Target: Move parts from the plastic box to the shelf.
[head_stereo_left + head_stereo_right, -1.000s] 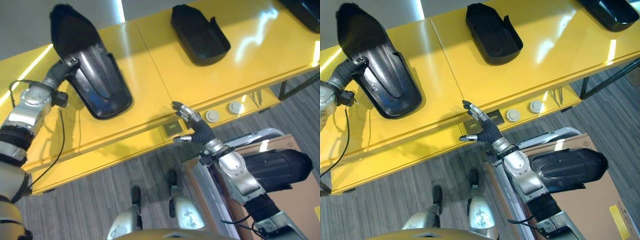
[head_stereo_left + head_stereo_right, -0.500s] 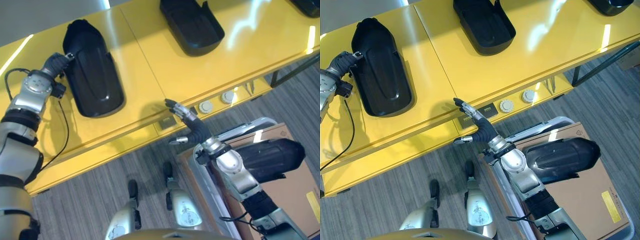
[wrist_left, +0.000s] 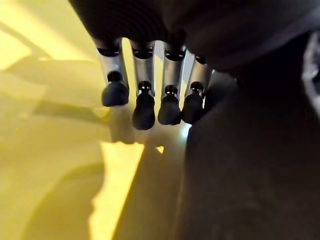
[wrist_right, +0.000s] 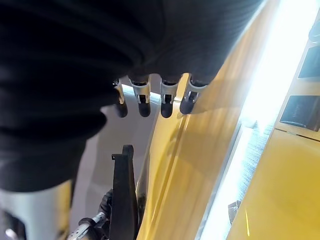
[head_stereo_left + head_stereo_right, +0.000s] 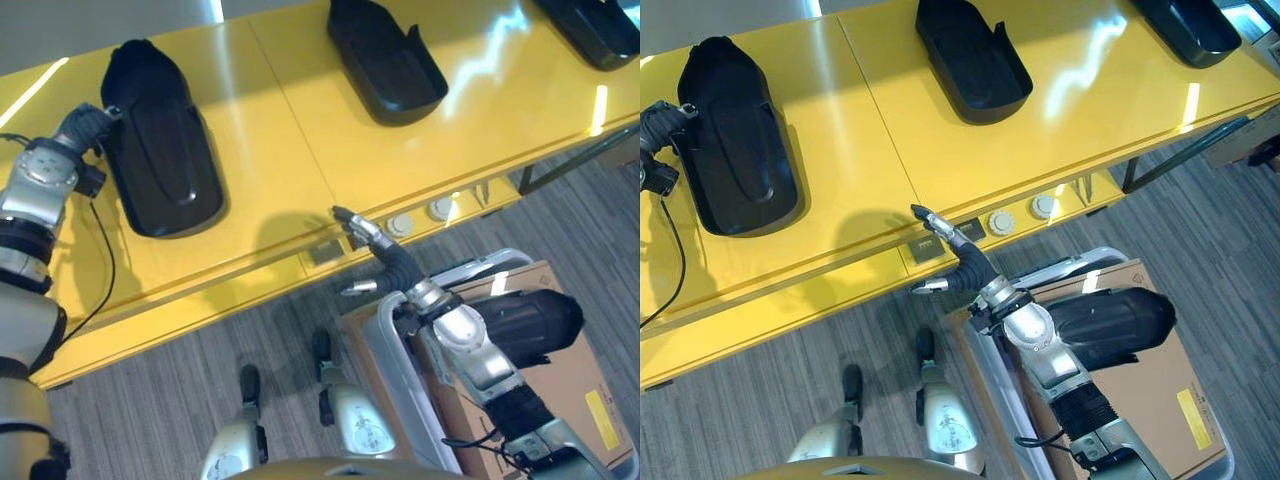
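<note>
Across the far side: yellow shelf (image 5: 290,150), long and glossy, bearing three black moulded parts. Leftmost part (image 5: 160,150) lying flat, left robot hand (image 5: 85,125) at its edge, fingers (image 3: 144,107) closed on the part, gripping it. Second part (image 5: 385,60) well apart toward centre; third (image 5: 590,30) at far end. Lower right: plastic box (image 5: 400,350) holding one more black part (image 5: 525,320). Above box rim, right robot hand (image 5: 385,262), fingers extended, empty.
</note>
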